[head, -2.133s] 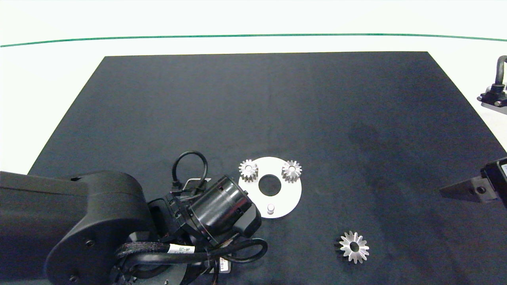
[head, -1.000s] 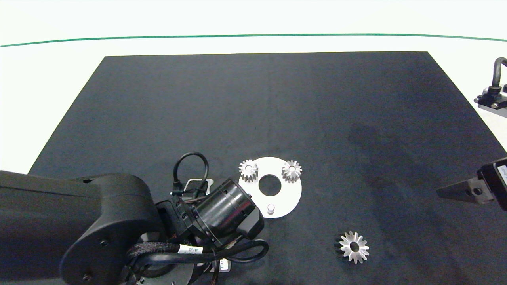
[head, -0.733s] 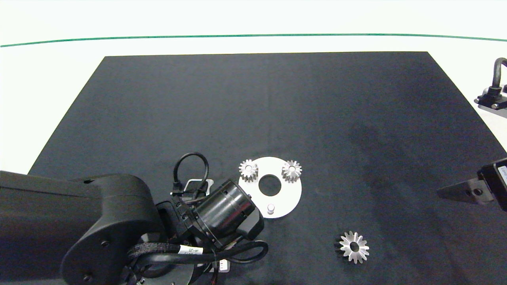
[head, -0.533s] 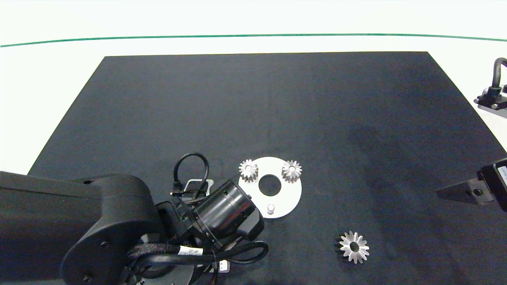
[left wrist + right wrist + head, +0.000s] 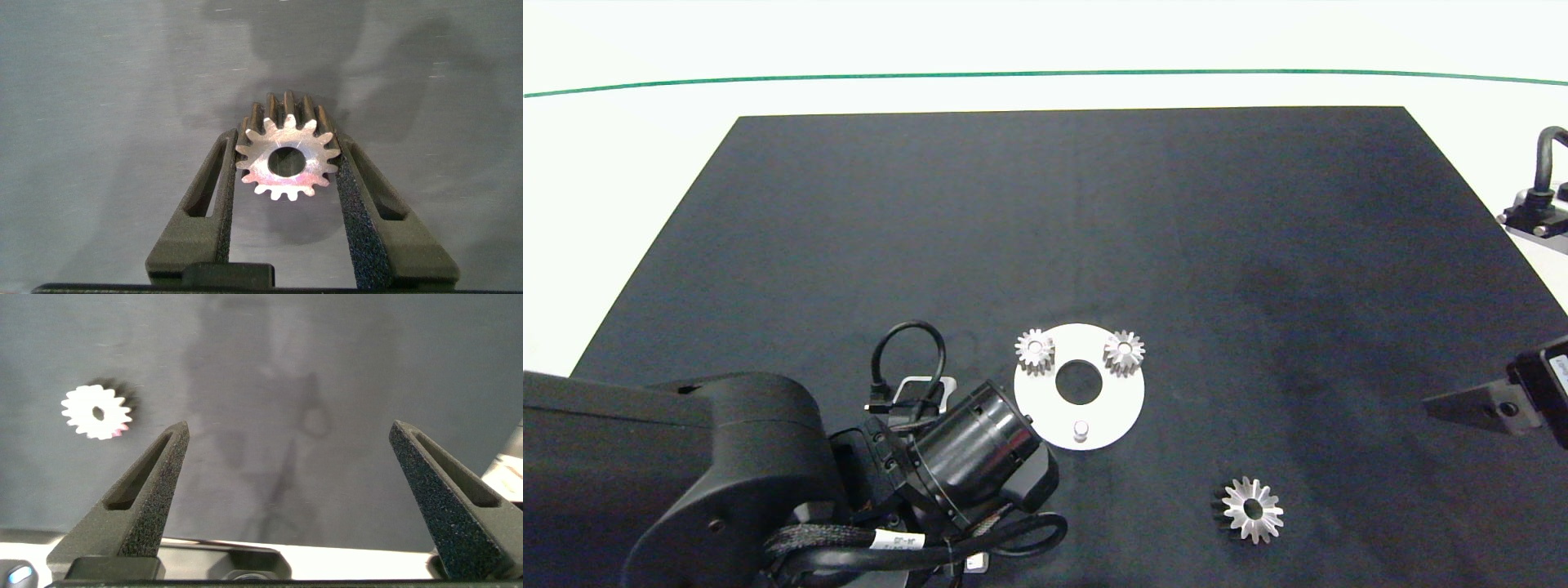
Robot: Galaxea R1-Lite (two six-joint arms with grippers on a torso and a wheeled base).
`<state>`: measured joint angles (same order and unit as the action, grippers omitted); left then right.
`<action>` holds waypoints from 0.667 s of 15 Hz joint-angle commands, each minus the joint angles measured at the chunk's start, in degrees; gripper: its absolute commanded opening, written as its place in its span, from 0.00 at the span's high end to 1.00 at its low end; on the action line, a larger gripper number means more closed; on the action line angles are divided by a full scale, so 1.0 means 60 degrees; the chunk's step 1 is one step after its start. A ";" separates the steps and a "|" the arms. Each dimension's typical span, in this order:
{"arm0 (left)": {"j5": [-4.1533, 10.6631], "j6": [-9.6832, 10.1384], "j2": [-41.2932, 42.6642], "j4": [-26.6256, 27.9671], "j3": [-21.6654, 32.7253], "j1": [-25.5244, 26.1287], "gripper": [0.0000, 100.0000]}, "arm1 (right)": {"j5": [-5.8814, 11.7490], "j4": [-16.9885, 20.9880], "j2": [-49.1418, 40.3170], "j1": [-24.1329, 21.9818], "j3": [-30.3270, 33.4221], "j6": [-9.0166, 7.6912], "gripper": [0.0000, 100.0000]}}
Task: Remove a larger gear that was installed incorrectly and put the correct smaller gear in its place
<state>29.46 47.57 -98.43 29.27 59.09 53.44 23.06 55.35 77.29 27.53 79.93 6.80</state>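
Left gripper (image 5: 286, 175), angled low beside the disc (image 5: 1111, 408), pinches a small gear (image 5: 286, 159) between its fingers. Right gripper (image 5: 290, 474) hovers spread wide, big gear (image 5: 96, 411) lying beyond one finger.

Shiny bare metal on the smaller gear (image 5: 284, 158) and larger gear (image 5: 1252, 510); matt, grainy dark pads (image 5: 357, 214); matt dark cloth-like mat (image 5: 1045, 220); smooth white disc (image 5: 1111, 408).
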 commanded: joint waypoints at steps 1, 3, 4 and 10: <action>0.0055 -0.0106 0.0467 -0.0015 0.0113 0.0014 0.81 | 0.0228 0.0048 -0.0093 0.0217 -0.0080 0.0053 0.00; 0.0070 -0.0369 0.0643 -0.0015 0.0582 0.0072 0.81 | 0.0214 0.0034 -0.0357 0.0232 -0.0065 0.0082 0.00; 0.0070 -0.0780 0.0701 -0.0015 0.0904 0.0028 0.81 | 0.0214 0.0004 -0.0650 0.0232 -0.0065 0.0067 0.00; 0.0070 -0.2611 0.0716 0.0014 0.1812 0.0131 0.81 | 0.0228 0.0004 -0.1031 0.0114 0.0008 0.0024 0.00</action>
<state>29.73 31.96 -94.38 29.25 69.60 54.13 24.28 55.06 71.72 28.22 79.91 6.91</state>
